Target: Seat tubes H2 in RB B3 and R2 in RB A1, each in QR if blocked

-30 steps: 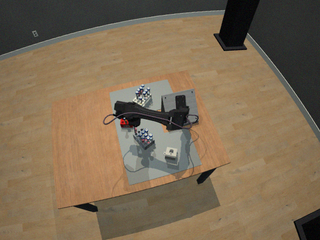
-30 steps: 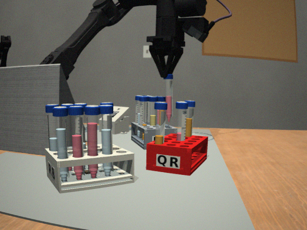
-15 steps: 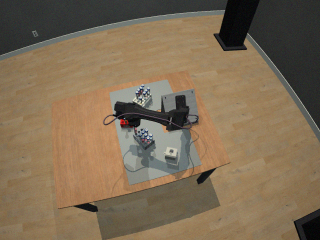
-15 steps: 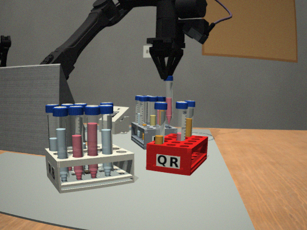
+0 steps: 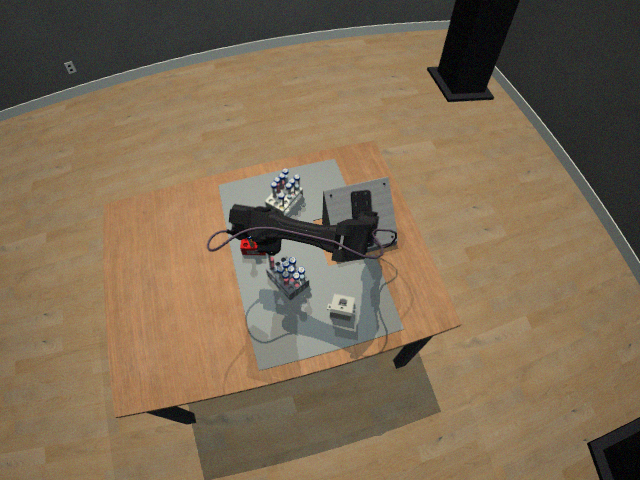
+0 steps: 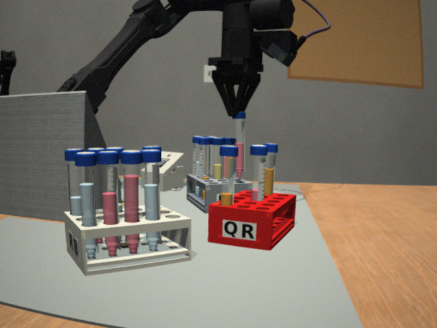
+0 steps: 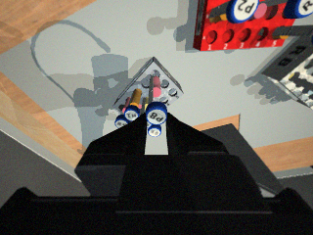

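- The tabletop [image 5: 170, 289] [image 6: 388, 229] [image 7: 44, 15] carries the mat [image 5: 320, 330] [image 6: 246, 289] [image 7: 210, 93], which runs beneath and around RA.
- The arm [image 5: 305, 232] [image 6: 116, 56] reaches out high, over RA.
- RB [image 5: 279, 208] [image 6: 137, 227] [image 7: 289, 59] stands well right of RA, crowded with tubes; open wells show at its edge.
- RA [image 5: 291, 293] [image 6: 212, 197] [image 7: 163, 73] has open wells too, but its tubes stand close together, probably why a neighbour is being shifted first.
- QR [image 5: 253, 248] [image 6: 218, 225] [image 7: 235, 44] sits right of RA and farther from the base, with open wells.
- The DONE box [image 5: 342, 304] [image 6: 169, 169] is left of RA, nearer the base.
- The gripper [image 6: 234, 114] [image 7: 156, 117] is closed on P8's cap, leaving the body hanging.
- P8 [image 5: 271, 261] [image 6: 240, 130] [image 7: 156, 114] is upright over RA's far edge; it is being lowered toward an open well.
- H2 and R2 are probably in RA; I cannot tell which tubes.
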`<act>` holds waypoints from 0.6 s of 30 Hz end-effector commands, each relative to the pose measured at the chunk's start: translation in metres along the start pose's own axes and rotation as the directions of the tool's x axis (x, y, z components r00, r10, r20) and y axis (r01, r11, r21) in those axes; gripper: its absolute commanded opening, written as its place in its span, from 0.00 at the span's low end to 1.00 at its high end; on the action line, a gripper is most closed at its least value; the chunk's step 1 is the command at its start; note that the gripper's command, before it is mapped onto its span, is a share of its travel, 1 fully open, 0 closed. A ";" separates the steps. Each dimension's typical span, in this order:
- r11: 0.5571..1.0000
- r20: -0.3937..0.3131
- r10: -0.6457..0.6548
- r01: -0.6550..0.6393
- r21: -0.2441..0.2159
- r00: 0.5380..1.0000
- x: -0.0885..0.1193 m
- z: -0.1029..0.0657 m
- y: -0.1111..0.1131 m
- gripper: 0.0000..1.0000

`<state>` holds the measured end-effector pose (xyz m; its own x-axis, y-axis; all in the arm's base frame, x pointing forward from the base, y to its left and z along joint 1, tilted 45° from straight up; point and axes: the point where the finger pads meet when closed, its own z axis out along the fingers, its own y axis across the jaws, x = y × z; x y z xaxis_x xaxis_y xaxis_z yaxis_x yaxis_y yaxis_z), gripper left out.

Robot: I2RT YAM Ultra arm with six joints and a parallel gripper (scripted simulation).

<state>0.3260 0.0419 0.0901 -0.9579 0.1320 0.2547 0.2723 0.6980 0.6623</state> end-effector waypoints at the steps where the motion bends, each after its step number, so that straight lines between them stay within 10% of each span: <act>1: 0.999 0.066 -0.031 0.032 -0.007 0.997 -0.010 -0.015 0.008 0.00; 18: 1.000 0.044 -0.008 0.009 -0.012 0.999 -0.004 -0.004 0.003 0.00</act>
<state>0.3270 0.0452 0.0877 -0.9594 0.1326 0.2489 0.2686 0.6989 0.6628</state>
